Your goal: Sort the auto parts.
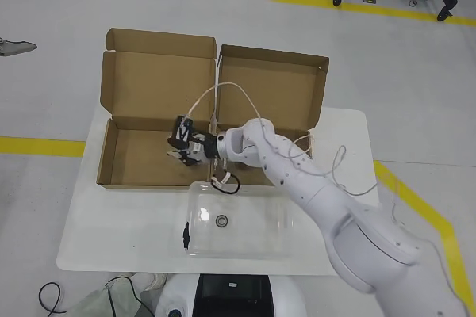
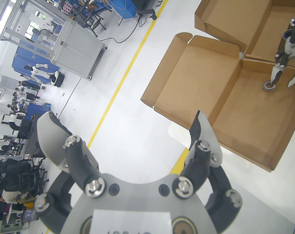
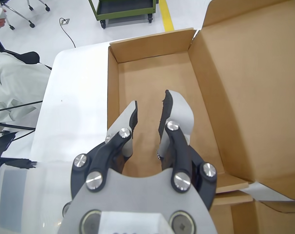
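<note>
A factory hall with pale flooring and yellow lines lay around the white tabletop (image 1: 103,230). The part at issue was a small metal bearing ring (image 2: 269,85), lying flat on the floor of the cardboard box (image 1: 135,158) on the robot's left, near the wall beside the second box (image 1: 270,87).

Being metal, the ring probably handled as dense, rigid and smooth, so it could slip. A pinch across its outer rim looked the safest hold.

The right gripper (image 2: 282,83) hung directly over the ring, its fingers parted to a moderate gap and holding nothing. Both fingertips were well clear of the ring, high above it.

The box walls were low, while the raised lid behind stood tall, so the freest way out appeared to be straight up. The left gripper (image 2: 123,120) was spread wide and empty, past the tabletop's edge and well apart from the box.

Nearer the robot, a clear bin (image 1: 254,214) held another ring (image 1: 220,221) and a small black piece (image 1: 186,235).
</note>
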Robot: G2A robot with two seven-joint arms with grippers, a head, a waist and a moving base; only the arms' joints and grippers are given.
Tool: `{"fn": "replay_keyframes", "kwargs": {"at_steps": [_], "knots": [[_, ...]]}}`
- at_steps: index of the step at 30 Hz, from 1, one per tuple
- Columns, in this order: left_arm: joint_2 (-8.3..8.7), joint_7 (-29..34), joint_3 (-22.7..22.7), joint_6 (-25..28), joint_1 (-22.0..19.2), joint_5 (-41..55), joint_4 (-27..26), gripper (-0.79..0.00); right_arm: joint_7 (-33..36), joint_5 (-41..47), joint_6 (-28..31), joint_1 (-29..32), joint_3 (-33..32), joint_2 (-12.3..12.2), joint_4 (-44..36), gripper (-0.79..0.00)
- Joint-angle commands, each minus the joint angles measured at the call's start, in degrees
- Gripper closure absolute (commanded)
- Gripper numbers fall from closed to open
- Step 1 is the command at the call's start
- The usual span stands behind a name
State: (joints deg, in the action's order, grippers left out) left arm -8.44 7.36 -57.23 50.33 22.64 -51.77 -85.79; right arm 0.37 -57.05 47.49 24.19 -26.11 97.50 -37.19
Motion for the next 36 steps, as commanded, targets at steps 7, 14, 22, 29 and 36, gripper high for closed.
{"fn": "replay_keyframes", "kwargs": {"at_steps": [7, 14, 22, 29, 36], "knots": [[0.00, 0.0, 0.0, 0.0, 0.0, 0.0, 0.0, -0.785, 5.3, -4.1, -0.4, 10.0, -10.2, -8.7, -20.7, -0.246], [0.00, 0.0, 0.0, 0.0, 0.0, 0.0, 0.0, -0.785, 18.4, -4.2, 2.9, 23.4, -22.0, -15.4, -42.3, -0.329], [0.00, 0.0, 0.0, 0.0, 0.0, 0.0, 0.0, -0.785, 29.9, -2.2, 2.9, 34.1, -29.1, -19.1, -57.5, -0.668], [0.00, 0.0, 0.0, 0.0, 0.0, 0.0, 0.0, -0.785, 33.4, -1.9, 3.4, 37.2, -30.8, -20.2, -62.2, -0.785], [0.00, 0.0, 0.0, 0.0, 0.0, 0.0, 0.0, -0.785, 33.4, -1.9, 3.4, 37.2, -30.8, -20.2, -62.2, -0.785]]}}
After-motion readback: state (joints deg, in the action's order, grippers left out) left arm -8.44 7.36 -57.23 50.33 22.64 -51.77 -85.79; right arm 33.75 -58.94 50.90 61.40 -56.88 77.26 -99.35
